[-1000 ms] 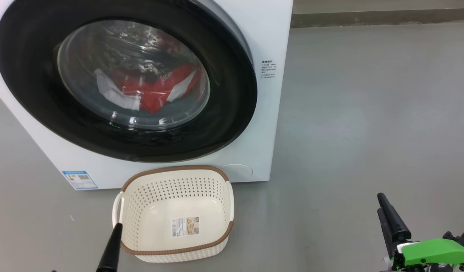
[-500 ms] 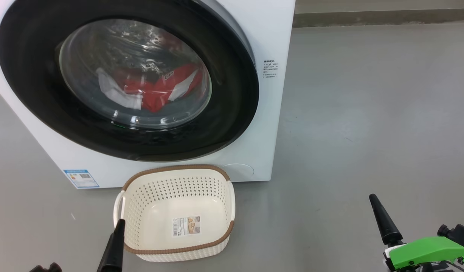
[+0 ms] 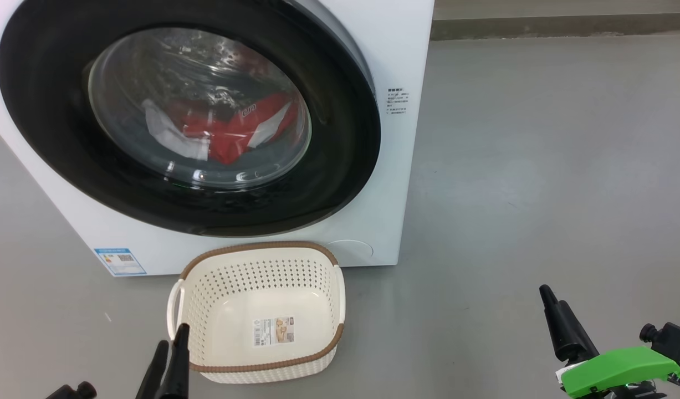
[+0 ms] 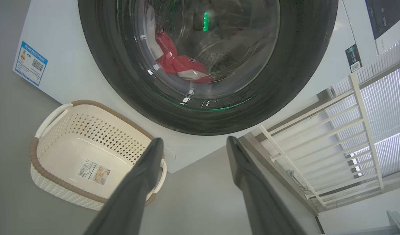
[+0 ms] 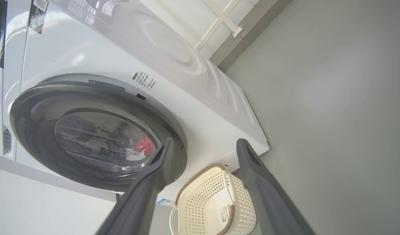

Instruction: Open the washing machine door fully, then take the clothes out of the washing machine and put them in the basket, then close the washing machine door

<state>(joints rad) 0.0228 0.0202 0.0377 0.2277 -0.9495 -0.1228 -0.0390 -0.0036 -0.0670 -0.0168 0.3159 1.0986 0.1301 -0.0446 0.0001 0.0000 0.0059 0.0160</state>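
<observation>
While glossy round door (image 3: pixel 190 116) shut, perforated cream basket (image 3: pixel 251 272) fronts boxy washer (image 3: pixel 398 50).

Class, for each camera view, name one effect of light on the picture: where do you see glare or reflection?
Head view: bright highlights glint on the washing machine door, partly veiling the clothes. Left wrist view: a green light reflects in the glass, with a green arc along its lower edge. Right wrist view: glare sheens the washing machine on its white side.

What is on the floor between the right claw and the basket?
Nothing: in the head view, bare grey floor runs from the right claw to the basket.
</observation>
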